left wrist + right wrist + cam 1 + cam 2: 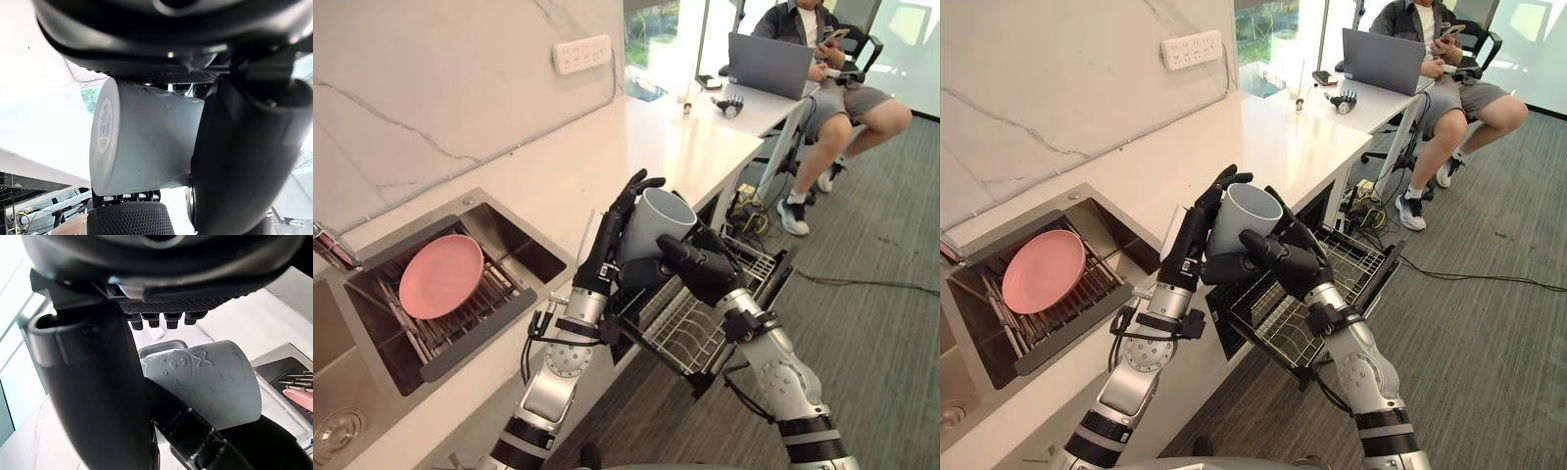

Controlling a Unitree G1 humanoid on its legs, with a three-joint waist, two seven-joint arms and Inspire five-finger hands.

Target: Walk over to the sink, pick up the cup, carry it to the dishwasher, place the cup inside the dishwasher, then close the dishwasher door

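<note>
- Left eye view: The left hand holds a grey cup (656,220) upright and mouth-up, above a pulled-out dishwasher rack (690,333) at the near edge of the white tabletop (675,147). The left hand (607,245) runs its fingers up the cup's left side, tips bent at the rim. The right hand (700,264) is open at the cup's near right side. To the left, a pink plate (440,276) leans in the sink (509,235). At the far right, a seated person (832,88) sits behind a laptop (769,64).
- Right eye view: The cup (1239,220) sits between the left hand (1190,245) and right hand (1283,259), over the wire rack (1332,284). A wall socket (1193,49) is on the marble wall, upper left of centre.
- Left wrist view: The cup's wall and labelled base (146,142) are clamped between the left hand's (146,29) fingers and thumb.
- Right wrist view: The right hand's (98,396) thumb and fingers are open at the cup (210,382), its embossed side showing.
</note>
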